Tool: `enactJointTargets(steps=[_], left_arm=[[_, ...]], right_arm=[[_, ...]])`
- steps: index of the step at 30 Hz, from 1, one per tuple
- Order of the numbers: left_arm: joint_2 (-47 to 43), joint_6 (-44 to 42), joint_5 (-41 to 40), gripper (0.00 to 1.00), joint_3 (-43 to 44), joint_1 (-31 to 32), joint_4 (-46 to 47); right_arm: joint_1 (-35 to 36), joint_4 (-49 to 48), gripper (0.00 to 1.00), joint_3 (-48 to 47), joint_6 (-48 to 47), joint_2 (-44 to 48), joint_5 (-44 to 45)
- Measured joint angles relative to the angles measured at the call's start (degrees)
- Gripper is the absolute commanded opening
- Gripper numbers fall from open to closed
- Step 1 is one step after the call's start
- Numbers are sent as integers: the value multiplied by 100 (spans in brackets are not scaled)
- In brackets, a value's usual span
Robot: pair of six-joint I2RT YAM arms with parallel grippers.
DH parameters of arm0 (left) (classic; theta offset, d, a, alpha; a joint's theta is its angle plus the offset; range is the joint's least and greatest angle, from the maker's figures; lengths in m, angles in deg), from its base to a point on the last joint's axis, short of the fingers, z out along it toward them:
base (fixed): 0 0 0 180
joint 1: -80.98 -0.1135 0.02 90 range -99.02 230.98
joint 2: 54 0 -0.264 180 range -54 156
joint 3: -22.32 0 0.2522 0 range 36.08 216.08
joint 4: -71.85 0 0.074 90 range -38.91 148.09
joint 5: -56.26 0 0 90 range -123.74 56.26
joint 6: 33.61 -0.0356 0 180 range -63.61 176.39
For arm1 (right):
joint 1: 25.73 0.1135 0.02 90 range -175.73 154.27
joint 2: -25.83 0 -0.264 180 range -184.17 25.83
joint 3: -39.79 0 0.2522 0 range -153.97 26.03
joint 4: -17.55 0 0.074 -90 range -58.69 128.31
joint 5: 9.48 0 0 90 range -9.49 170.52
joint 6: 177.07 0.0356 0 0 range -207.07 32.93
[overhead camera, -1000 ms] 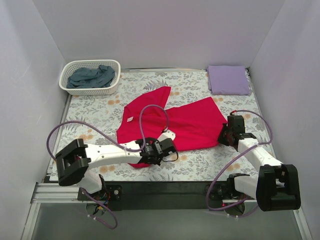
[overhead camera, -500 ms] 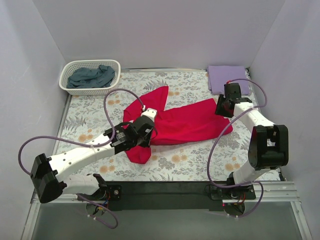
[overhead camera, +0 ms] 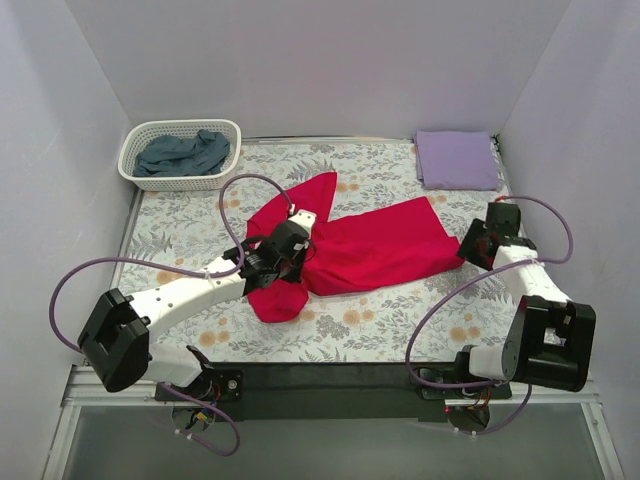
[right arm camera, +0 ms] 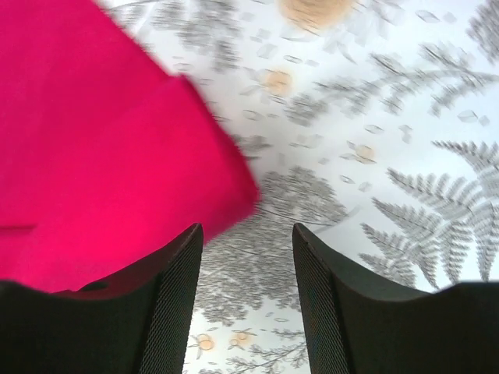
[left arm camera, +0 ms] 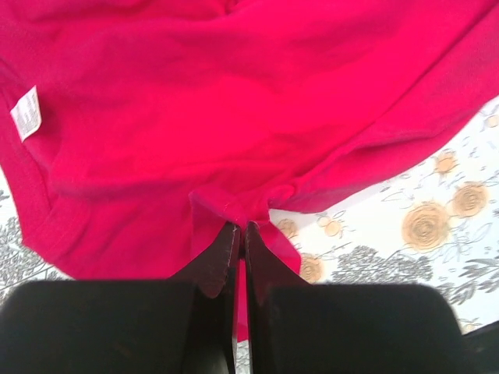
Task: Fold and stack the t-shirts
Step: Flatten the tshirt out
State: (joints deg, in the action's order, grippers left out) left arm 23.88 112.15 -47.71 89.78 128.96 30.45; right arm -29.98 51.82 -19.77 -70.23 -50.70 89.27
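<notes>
The crimson red t-shirt (overhead camera: 370, 248) lies rumpled across the middle of the floral table cover. My left gripper (overhead camera: 287, 252) is shut on a pinched fold of the red shirt (left arm camera: 234, 117) near its left side; a white label (left arm camera: 26, 113) shows at left. My right gripper (overhead camera: 474, 246) is open and empty, just off the shirt's right corner (right arm camera: 117, 156), over the bare cover. A folded pale lavender t-shirt (overhead camera: 457, 159) lies at the back right. A slate blue-grey t-shirt (overhead camera: 185, 153) is heaped in a basket.
A white lattice basket (overhead camera: 135, 150) stands at the back left corner. Pale walls close in the table on three sides. The floral table cover (overhead camera: 400, 320) shows along the front and at the right (right arm camera: 390, 117).
My left gripper has carried the shirt's near edge from the front of the table up toward the middle, folding it over. My right gripper swung to the back, then returned to the shirt's right corner.
</notes>
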Motion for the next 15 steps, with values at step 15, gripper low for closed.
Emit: enactJointTargets(steps=[15], left_arm=[[-109, -118, -339, 0, -358, -101, 249]], right_arm=[[-925, -1458, 41, 1198, 396, -70, -1543]])
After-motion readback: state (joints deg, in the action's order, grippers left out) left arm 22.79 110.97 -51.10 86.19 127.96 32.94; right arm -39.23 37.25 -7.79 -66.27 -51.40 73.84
